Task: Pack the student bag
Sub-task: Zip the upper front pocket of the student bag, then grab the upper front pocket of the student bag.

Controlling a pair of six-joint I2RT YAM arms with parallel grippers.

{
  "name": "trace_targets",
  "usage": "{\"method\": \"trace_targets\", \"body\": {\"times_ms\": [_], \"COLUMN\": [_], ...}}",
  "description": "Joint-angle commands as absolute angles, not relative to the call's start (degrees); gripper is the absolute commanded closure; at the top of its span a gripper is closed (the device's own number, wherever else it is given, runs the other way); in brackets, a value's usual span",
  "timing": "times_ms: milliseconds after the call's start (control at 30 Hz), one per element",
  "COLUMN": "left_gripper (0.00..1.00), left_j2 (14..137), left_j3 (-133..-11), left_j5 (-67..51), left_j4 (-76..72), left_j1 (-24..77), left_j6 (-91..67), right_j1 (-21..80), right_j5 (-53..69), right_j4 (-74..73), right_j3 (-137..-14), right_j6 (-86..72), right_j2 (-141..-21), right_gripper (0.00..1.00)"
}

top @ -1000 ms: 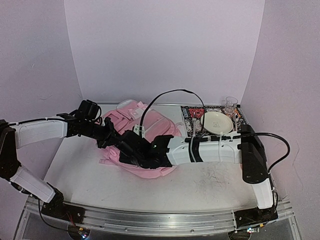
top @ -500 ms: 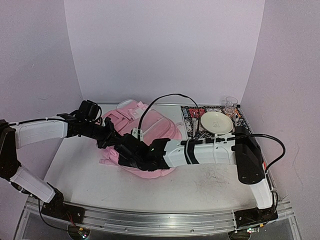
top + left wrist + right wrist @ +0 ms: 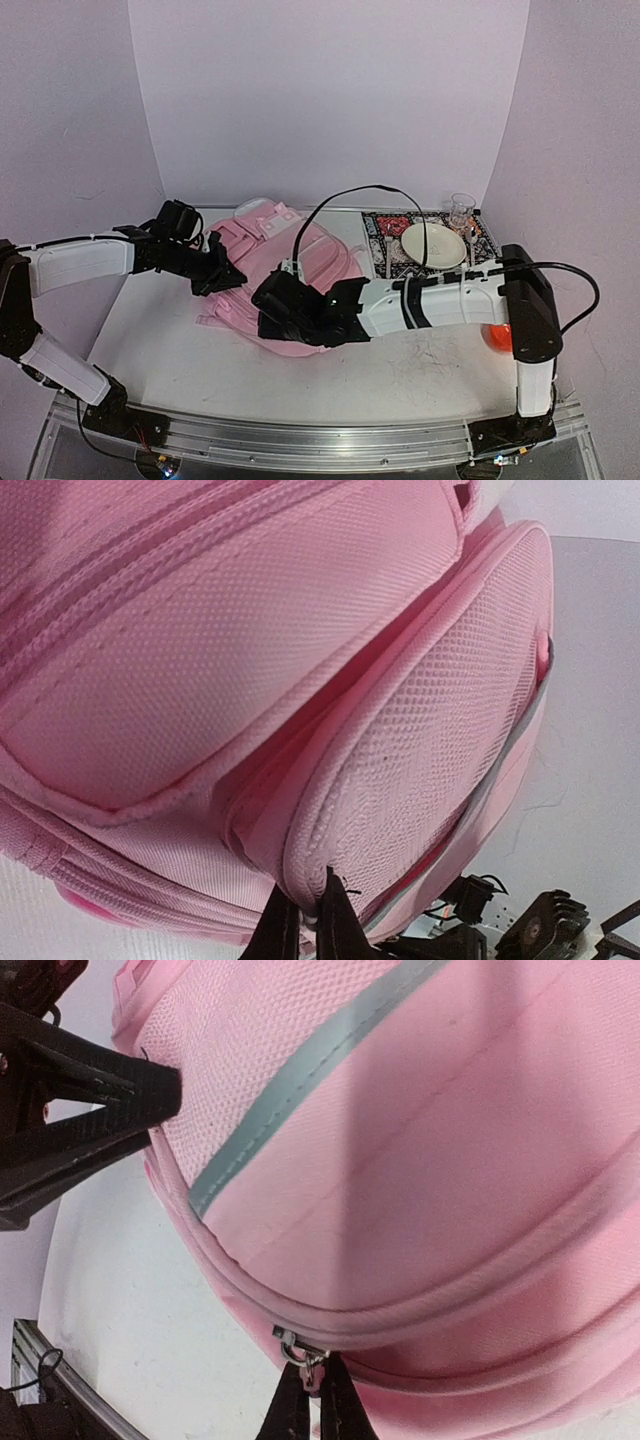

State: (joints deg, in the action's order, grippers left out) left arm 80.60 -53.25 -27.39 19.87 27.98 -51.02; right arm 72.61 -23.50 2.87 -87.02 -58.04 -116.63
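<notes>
Your pink student bag [image 3: 312,262] lies left of centre on the white table [image 3: 420,365]. Your left gripper [image 3: 308,910] is clamped on its front pocket [image 3: 420,740] edge. Your right gripper [image 3: 312,1392] pinches a metal zipper pull [image 3: 300,1352].

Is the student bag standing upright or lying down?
Lying down: the student bag spreads flat on the table, front pockets facing up.

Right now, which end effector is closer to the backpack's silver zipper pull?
Right. The right end effector pinches the small silver zipper pull itself; the left end effector grips a pocket edge of the soft pink fabric backpack.
</notes>
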Motion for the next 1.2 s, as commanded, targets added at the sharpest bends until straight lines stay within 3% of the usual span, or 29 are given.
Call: {"method": "trace_targets", "body": {"times_ms": [0, 467, 800, 1000, 1167], "left_gripper": [1.00, 1.00, 1.00, 1.00, 1.00], "left_j2": [79.0, 79.7, 79.6, 79.3, 79.2], "left_j3": [-56.4, -61.8, -63.1, -63.5, -64.1], "left_j5": [-17.4, -2.4, -6.0, -10.0, -12.2], "left_j4": [22.8, 33.8, 34.6, 34.6, 34.6], "left_j1": [23.5, 17.0, 16.2, 16.2, 16.2], "left_j6": [-43.5, -30.4, -30.1, -30.7, -30.8], "right_j1": [72.2, 68.9, 68.5, 68.4, 66.1], "right_j5": [-24.4, -24.1, -14.4, -3.7, 1.5], "right_j4": [-2.4, -3.7, -0.2, 8.7, 13.4], "right_j3": [-82.8, -78.5, -83.8, -84.8, -87.4], "right_j6": [-53.6, -40.9, -29.1, -20.7, -18.9], "right_j2": [-110.1, -102.7, -106.3, -108.0, -112.0], "right_gripper": [1.00, 1.00, 0.99, 0.66, 0.55]}}
